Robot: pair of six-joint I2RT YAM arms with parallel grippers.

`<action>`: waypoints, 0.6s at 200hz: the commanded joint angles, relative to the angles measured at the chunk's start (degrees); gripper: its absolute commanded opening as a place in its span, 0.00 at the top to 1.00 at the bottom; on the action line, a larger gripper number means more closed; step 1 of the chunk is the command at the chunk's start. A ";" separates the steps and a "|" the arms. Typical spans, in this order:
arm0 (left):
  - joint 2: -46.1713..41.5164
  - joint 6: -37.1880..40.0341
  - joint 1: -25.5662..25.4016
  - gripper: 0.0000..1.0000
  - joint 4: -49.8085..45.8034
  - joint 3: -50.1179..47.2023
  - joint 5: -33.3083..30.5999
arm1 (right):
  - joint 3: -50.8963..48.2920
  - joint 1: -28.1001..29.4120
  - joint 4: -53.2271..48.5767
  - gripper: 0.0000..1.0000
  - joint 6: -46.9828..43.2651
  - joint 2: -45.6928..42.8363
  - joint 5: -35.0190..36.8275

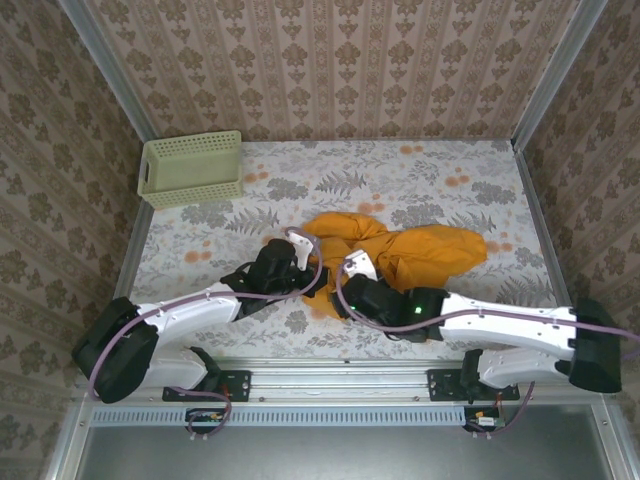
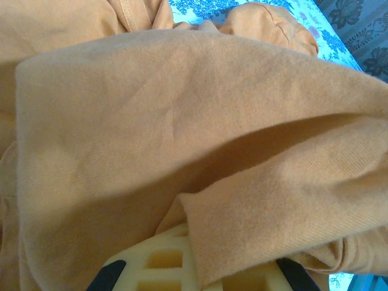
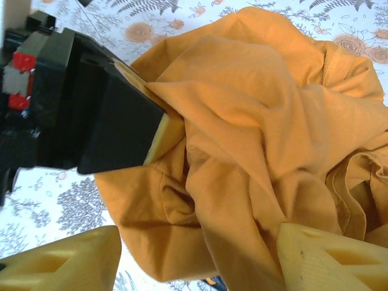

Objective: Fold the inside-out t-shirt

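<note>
- Pinching a fold of the inside-out t-shirt (image 3: 260,121) with the left gripper (image 3: 159,124), jaws pressed together on the orange-yellow cloth, on the side of the heap turned toward the pale green basket (image 1: 192,168).
- Showing, from the left wrist, that cloth draped over one pale yellow finger (image 2: 159,267) of the gripper and spreading away in broad, soft folds, with a stitched hem crossing the far part of the view.
- Holding the right gripper (image 3: 197,242) spread wide, its two pale yellow fingers (image 3: 66,260) standing well apart with a hanging bunch of cloth between them, not closing on it.
- Working the two grippers just beside each other at the heap, the black body of the left one reaching in across the right wrist view, and the right gripper lying farther from the basket than the left.
- Lying crumpled on the floral surface (image 1: 420,185), the t-shirt sitting well apart from the basket, nearer the arm bases than the basket and off to its right in the overhead view, with one lobe of cloth trailing farthest from the basket.
- Covering far more of the surface than the basket, with deep creases, a rolled hem and shadowed pockets among the folds.
- Resting on the same surface, the basket standing apart from the cloth and from both grippers, with patterned wallpaper (image 1: 340,60) rising just behind and beside it.
</note>
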 commanded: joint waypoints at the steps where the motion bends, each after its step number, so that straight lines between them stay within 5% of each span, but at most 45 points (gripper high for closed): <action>1: -1.50 -1.43 -0.54 1.00 1.15 1.04 1.42 | 3.64 -2.54 -3.53 0.31 2.20 6.09 2.15; 44: -3.86 -0.74 -0.57 1.00 -2.57 1.31 -0.45 | 4.56 -6.50 -0.99 0.46 0.52 12.26 2.52; 65: -5.19 -0.17 0.08 1.00 -4.45 1.22 -1.41 | 5.10 -7.08 -1.54 0.68 -1.16 12.09 3.64; 89: -4.52 0.09 1.29 1.00 -11.77 3.60 -8.20 | 2.04 -7.11 1.45 0.89 -4.93 5.18 -0.63; 120: -1.41 1.90 3.24 1.00 -19.32 8.16 -14.42 | -2.38 -7.25 4.10 0.98 -9.21 -6.39 -8.90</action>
